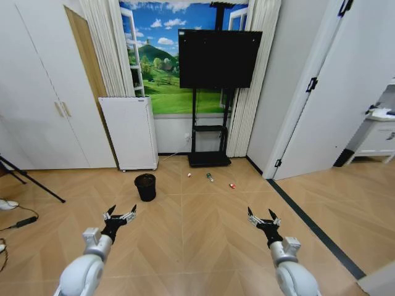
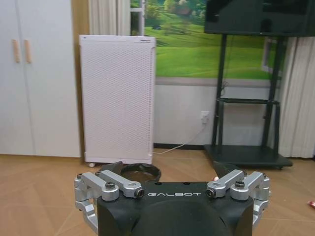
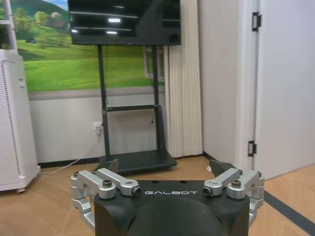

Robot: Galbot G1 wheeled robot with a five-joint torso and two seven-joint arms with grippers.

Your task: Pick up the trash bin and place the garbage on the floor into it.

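Note:
The trash bin (image 1: 145, 187), small, black and round, stands on the wood floor ahead and a little left. Its rim (image 2: 141, 172) peeks up just beyond my left gripper's fingers in the left wrist view. The garbage lies farther on, in front of the TV stand: a white-and-red scrap (image 1: 189, 175), a small bottle (image 1: 210, 177) and a red bit (image 1: 232, 185). My left gripper (image 1: 120, 213) (image 2: 170, 169) hovers open, short of the bin and slightly left of it. My right gripper (image 1: 263, 216) (image 3: 165, 165) is open too, held low on the right, well short of the litter.
A tall white perforated appliance (image 1: 129, 132) stands against the wall behind the bin. A black TV (image 1: 219, 58) on a stand with a flat base (image 1: 210, 160) is behind the litter. A tripod leg (image 1: 31, 182) and cables lie at left. A dark floor strip (image 1: 315, 228) runs along the right.

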